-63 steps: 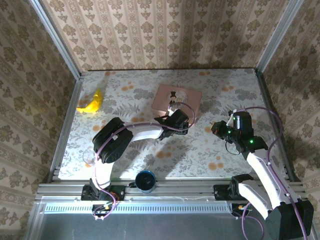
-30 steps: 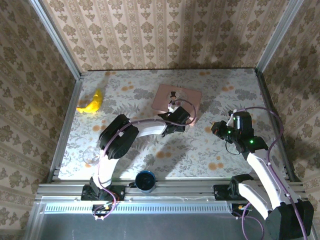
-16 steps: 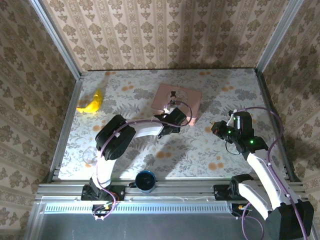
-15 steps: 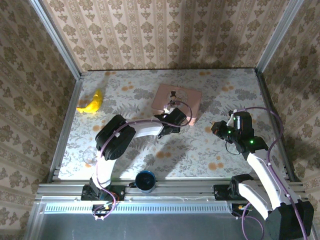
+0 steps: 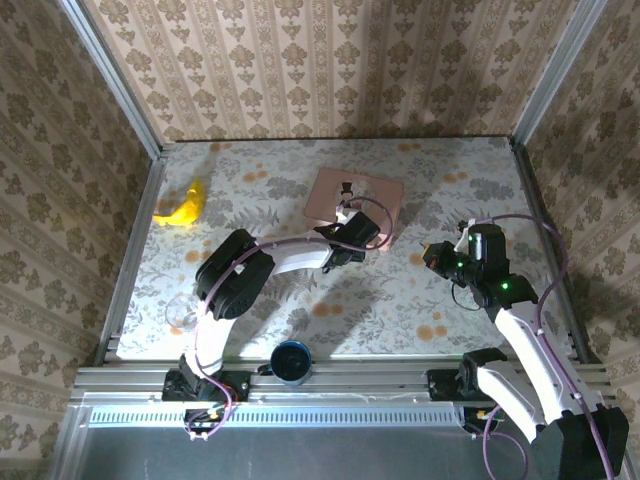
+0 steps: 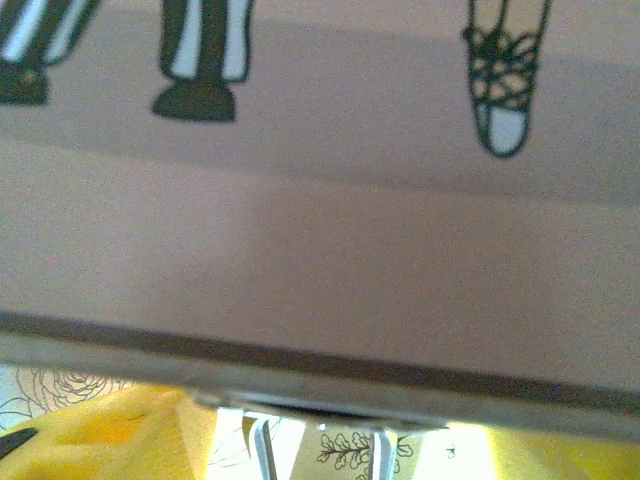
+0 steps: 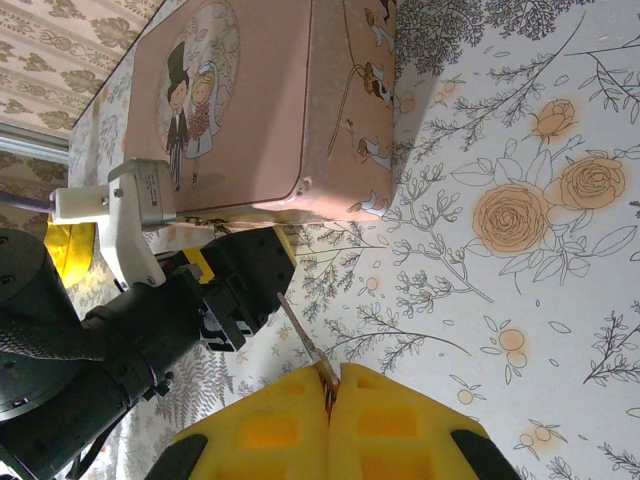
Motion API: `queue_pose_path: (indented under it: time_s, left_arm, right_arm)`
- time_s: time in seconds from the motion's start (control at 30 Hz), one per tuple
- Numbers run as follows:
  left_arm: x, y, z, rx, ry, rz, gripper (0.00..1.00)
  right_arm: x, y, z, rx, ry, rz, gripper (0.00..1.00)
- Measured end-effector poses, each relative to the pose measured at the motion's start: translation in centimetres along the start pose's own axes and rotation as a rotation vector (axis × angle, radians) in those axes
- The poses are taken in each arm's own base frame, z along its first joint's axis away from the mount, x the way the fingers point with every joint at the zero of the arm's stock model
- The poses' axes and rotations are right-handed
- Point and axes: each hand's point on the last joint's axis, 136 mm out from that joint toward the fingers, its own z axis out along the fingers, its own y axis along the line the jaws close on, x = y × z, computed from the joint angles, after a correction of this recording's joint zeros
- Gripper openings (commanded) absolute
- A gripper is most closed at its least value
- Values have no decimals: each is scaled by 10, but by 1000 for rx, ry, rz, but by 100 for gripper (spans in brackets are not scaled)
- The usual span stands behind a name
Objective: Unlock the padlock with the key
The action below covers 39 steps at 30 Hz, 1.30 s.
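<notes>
My left gripper [image 5: 364, 236] is pressed up against the near edge of the pink picture box [image 5: 355, 197]. In the left wrist view the box's side [image 6: 320, 250] is very close. Below it, two silvery legs of the padlock's shackle [image 6: 262, 452] stand between my yellow fingers [image 6: 100, 435] of the left gripper [image 6: 320, 452]; the brass body is hidden. My right gripper [image 7: 332, 385] is shut on the key [image 7: 305, 338]. Its thin blade points at the black left gripper [image 7: 240, 285], a short gap away. The right gripper [image 5: 438, 258] hovers right of the box.
A yellow banana [image 5: 183, 207] lies at the left side of the table. A dark blue cup [image 5: 292, 360] stands at the near edge between the arm bases, and a clear glass [image 5: 180, 315] sits near the left base. Walls close the table in.
The left gripper has crept a little up and right along the box's near edge. The right arm with the key has hardly moved.
</notes>
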Motion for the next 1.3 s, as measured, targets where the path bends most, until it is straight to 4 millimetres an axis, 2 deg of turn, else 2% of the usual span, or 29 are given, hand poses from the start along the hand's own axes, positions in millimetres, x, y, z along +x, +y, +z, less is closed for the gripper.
queue_pose_path:
  time_s: [0.17, 0.3, 0.43, 0.5, 0.63, 0.67, 0.73, 0.97, 1.0, 1.1, 1.3]
  left_arm:
    - [4, 2, 1, -7, 8, 4, 61]
    - [16, 9, 5, -24, 29, 8, 56]
    - [17, 8, 5, -25, 18, 6, 54]
    - [16, 8, 5, -25, 15, 5, 46]
    - [16, 6, 4, -23, 12, 5, 44]
    - [16, 6, 4, -24, 11, 5, 39]
    - [17, 6, 4, -24, 12, 8, 37]
    - [18, 3, 2, -5, 18, 0, 8]
    - [18, 3, 2, -2, 19, -5, 3]
    - [18, 2, 2, 1, 20, -26, 0]
    - [14, -6, 0, 40, 35, -96, 0]
  right_arm:
    - [0, 0, 1, 2, 2, 1, 0]
    - [1, -1, 2, 6, 7, 3, 0]
    - [1, -2, 2, 8, 9, 4, 0]
    - [1, -2, 3, 9, 10, 4, 0]
    - [1, -2, 3, 9, 11, 4, 0]
    - [1, -2, 3, 9, 11, 4, 0]
    - [1, -2, 3, 9, 11, 5, 0]
    - [2, -3, 5, 8, 12, 14, 0]
    - [3, -5, 8, 4, 12, 15, 0]
    - [12, -13, 17, -5, 22, 19, 0]
    - [38, -42, 35, 10, 51, 35, 0]
